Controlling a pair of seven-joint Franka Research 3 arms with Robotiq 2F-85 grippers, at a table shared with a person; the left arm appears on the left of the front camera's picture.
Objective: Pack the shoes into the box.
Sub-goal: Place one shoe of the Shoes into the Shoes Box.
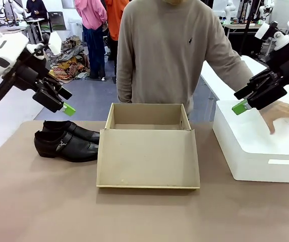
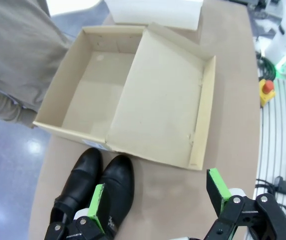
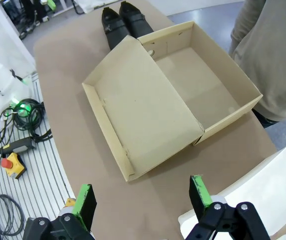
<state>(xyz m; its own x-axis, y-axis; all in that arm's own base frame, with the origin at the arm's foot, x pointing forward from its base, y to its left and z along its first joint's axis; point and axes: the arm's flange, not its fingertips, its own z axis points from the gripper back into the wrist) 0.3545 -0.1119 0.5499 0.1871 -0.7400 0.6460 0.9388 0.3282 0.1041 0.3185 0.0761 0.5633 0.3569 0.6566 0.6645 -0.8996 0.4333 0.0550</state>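
I've got both arms up off the table. My left gripper (image 1: pixel 66 101) hangs in the air above the shoes (image 1: pixel 66 140), jaws spread wide with nothing between them. From its wrist camera, the left gripper (image 2: pixel 157 195) frames the tabletop, with one green pad (image 2: pixel 97 205) over the nearer shoe. The shoes (image 2: pixel 98 190) lie side by side on the brown table (image 1: pixel 43 201), toes toward the box (image 1: pixel 147 115) and just beside its left side. I can't tell whether they touch it. The box stands open in the middle of the table, bare cardboard inside. Its lid (image 1: pixel 148 156) is folded flat toward my side. My right gripper (image 1: pixel 238 101) is spread just as wide and holds nothing. It hovers over the near-left part of the white box (image 1: pixel 255 146) on the right of the table. The person (image 1: pixel 169 55) stands behind the tan box, one hand (image 1: pixel 283 113) resting on top of the white one. From the right wrist camera, the right gripper (image 3: pixel 142 195) looks down past the lid's free edge, with the box (image 3: pixel 202 80) beyond and the shoes (image 3: pixel 123 17) at its far side.
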